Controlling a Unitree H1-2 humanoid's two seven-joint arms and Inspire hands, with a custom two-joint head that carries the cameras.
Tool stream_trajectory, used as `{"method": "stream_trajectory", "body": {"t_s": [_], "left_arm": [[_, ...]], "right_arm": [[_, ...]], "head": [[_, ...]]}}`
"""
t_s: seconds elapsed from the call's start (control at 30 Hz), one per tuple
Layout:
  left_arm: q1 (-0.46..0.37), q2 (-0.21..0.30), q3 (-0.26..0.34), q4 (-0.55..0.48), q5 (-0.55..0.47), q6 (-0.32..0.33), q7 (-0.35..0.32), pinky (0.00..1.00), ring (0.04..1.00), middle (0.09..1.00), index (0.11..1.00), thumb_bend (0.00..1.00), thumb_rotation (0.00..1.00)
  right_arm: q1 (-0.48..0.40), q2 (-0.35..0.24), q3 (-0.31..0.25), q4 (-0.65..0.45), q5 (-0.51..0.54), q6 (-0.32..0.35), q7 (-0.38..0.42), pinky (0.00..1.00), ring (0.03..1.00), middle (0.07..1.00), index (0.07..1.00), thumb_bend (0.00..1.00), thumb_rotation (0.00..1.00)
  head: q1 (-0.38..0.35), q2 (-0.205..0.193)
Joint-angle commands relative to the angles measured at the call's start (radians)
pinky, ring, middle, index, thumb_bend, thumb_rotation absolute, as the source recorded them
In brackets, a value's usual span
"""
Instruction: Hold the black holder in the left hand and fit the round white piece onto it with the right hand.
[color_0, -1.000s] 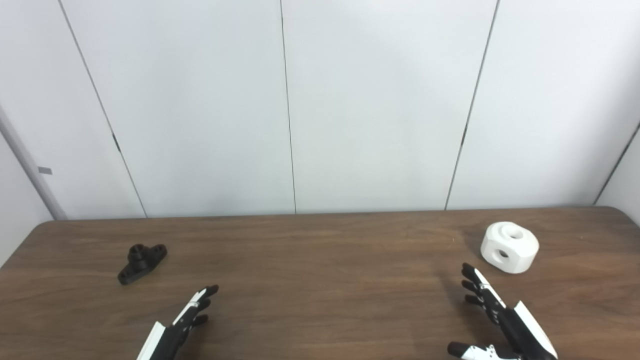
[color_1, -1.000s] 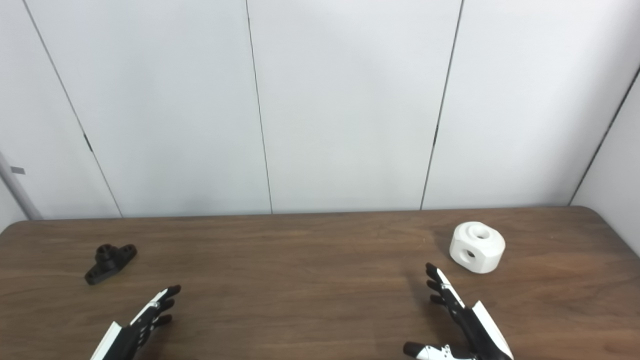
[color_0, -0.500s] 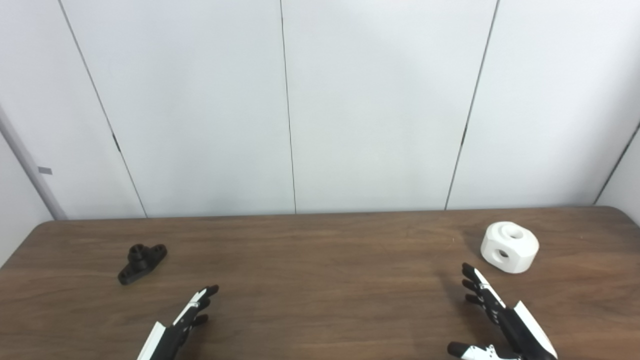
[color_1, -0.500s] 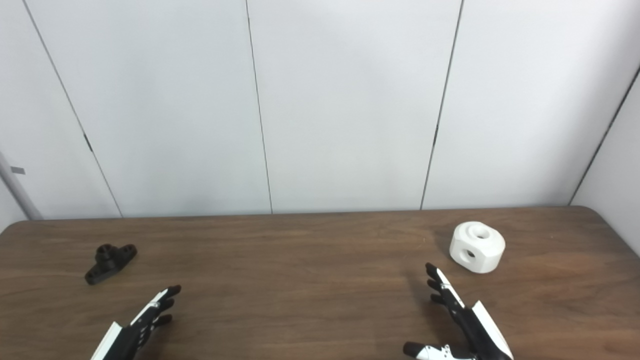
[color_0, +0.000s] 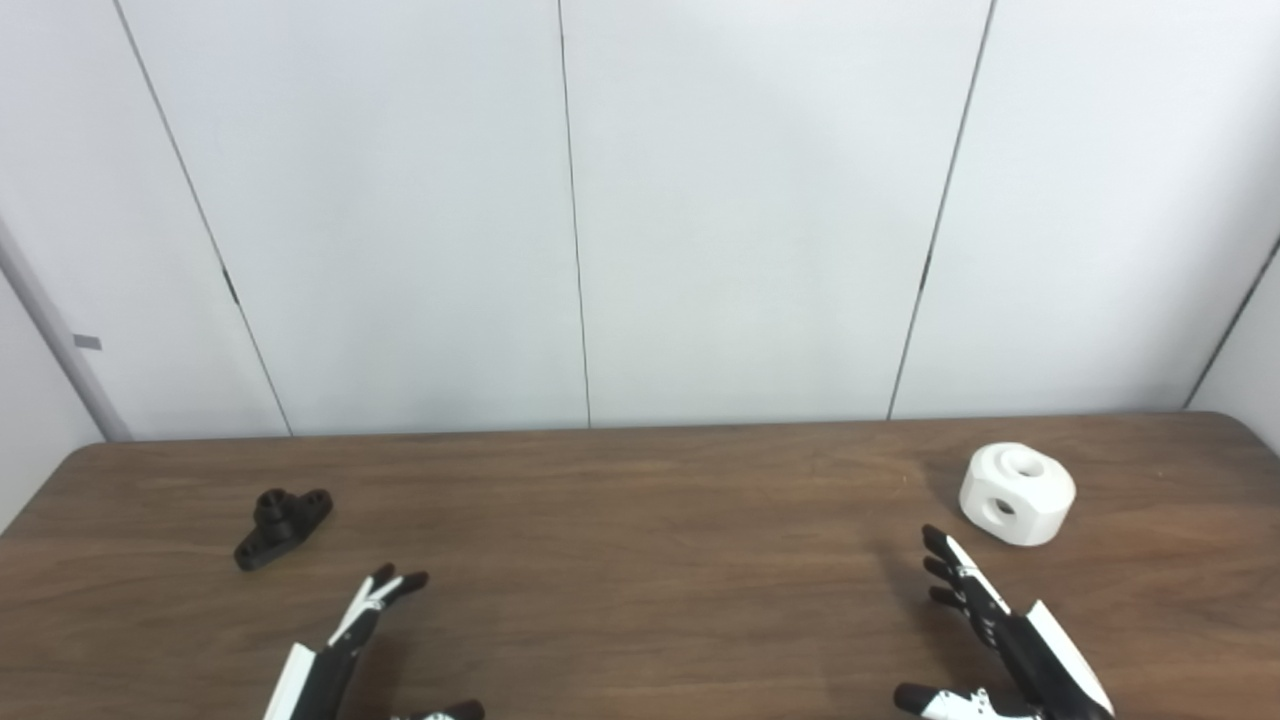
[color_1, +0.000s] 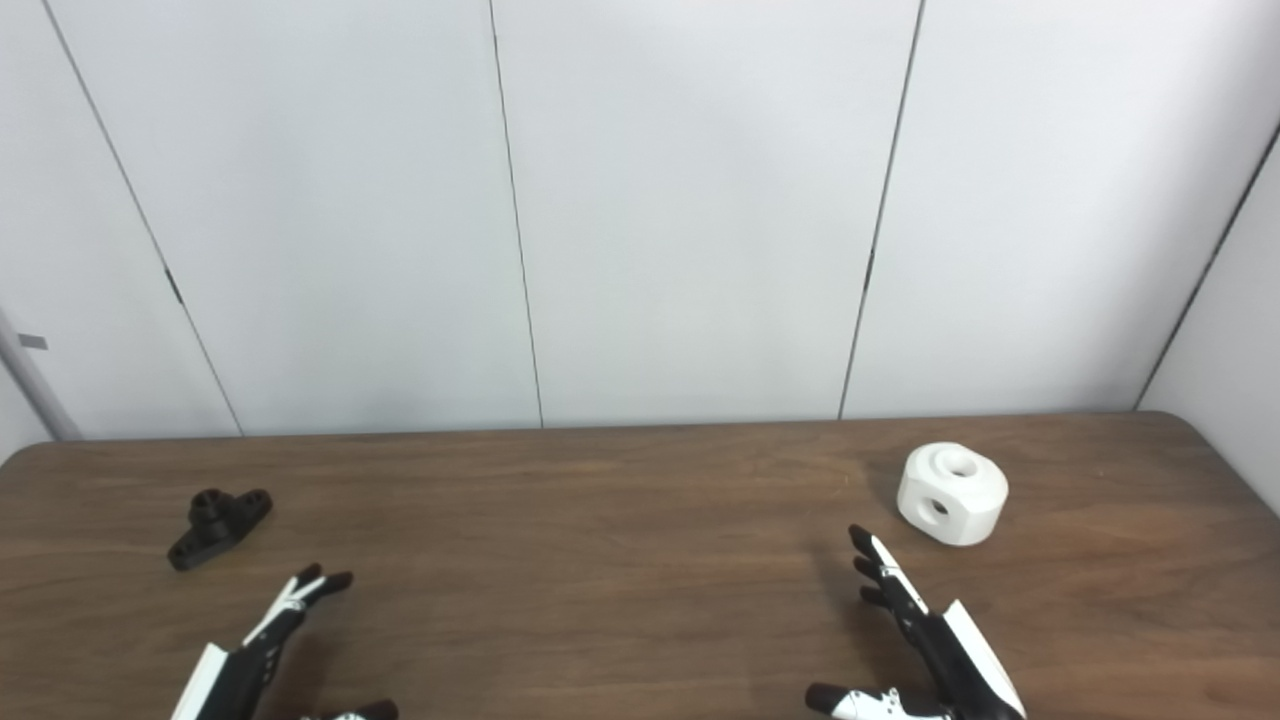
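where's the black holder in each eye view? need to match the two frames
Left eye view: holder lies on the table's left side, up and left of the left hand.
Right eye view: holder lies nearer the picture's left edge, again up and left of the left hand.
Shared landmark: the white piece at the table's far right, in both views.

text: none legible | labels: none | numbers: none | signs: none
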Motion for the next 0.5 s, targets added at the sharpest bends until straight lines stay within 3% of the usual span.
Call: {"method": "stream_trajectory", "body": {"t_s": [0.0,0.3,0.47], "left_arm": [[-0.02,-0.002,0.021,-0.063,0.03,0.002,0.045,1.0,1.0,1.0,0.858,0.88,0.17],[-0.08,0.007,0.095,-0.094,0.129,0.04,0.119,1.0,1.0,1.0,0.796,0.86,0.21],[-0.136,0.03,0.152,-0.129,0.177,0.123,0.139,0.99,1.0,1.0,0.774,0.89,0.21]], "right_arm": [[0.025,0.003,0.005,0.053,0.004,-0.042,-0.003,0.89,0.948,0.98,0.982,0.93,0.54],[0.02,-0.007,-0.002,0.068,0.021,-0.061,-0.001,0.88,0.945,0.975,0.976,0.93,0.54],[0.021,-0.016,-0.008,0.072,0.012,-0.062,-0.005,0.87,0.937,0.966,0.967,0.95,0.57]], "head": [[0.015,-0.002],[0.091,-0.019],[0.137,-0.026]]}}
